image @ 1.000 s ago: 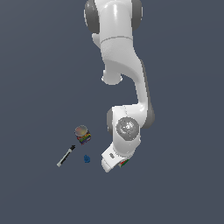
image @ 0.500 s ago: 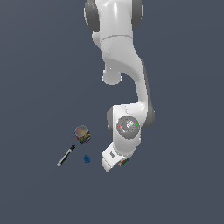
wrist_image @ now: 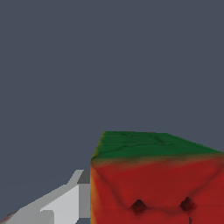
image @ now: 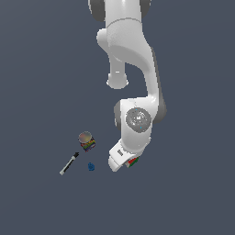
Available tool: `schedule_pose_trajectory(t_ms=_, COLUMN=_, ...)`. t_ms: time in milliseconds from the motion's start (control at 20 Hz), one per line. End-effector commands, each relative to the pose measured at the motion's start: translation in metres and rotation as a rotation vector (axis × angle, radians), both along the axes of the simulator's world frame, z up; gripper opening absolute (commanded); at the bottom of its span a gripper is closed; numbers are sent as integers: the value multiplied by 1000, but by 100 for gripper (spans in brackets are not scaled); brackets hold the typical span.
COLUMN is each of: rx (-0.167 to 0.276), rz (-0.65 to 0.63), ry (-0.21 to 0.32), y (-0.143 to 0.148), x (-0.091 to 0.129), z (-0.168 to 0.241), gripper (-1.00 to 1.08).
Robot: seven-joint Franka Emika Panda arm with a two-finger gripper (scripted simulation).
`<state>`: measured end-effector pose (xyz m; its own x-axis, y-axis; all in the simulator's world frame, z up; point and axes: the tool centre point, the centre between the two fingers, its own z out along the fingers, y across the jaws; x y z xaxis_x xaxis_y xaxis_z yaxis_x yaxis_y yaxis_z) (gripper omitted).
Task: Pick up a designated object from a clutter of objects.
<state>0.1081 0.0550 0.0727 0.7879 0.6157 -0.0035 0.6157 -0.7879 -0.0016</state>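
- Exterior view: the arm (image: pixel 133 69) reaches down from the top, its white wrist bent low over the grey bench (image: pixel 41 69); the gripper (image: pixel 123 161) sits at the arm's lowest point, just above the bench.
- The cube (image: pixel 133 162) shows only as a sliver of red and green at the gripper's tip, on the exterior view's right of the white hand; the rest is hidden behind it.
- Wrist view: the cube (wrist_image: pixel 155 179) fills the near corner, green face over red face, with one grey-white finger (wrist_image: pixel 65 203) flush against its side; the other finger is out of frame; whether the gripper is clamped on the cube or only beside it, I cannot tell.
- Off to the exterior view's left lie a can (image: pixel 86 141) with a rainbow label, a black-and-white marker (image: pixel 69 163) on a slant, and a tiny blue piece (image: pixel 91 166); all are well apart from the gripper.
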Motion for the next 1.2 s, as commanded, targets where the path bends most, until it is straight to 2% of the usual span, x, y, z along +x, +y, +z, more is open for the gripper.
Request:
schedule_pose_trajectory(t_ms=0, rx=0, rz=0, ry=-3, y=4, x=-8, z=17, gripper=-100)
schedule_pose_trajectory(t_ms=1150, rx=-2, rz=1, ry=-4, y=50, x=-115, z=219, gripper=-100)
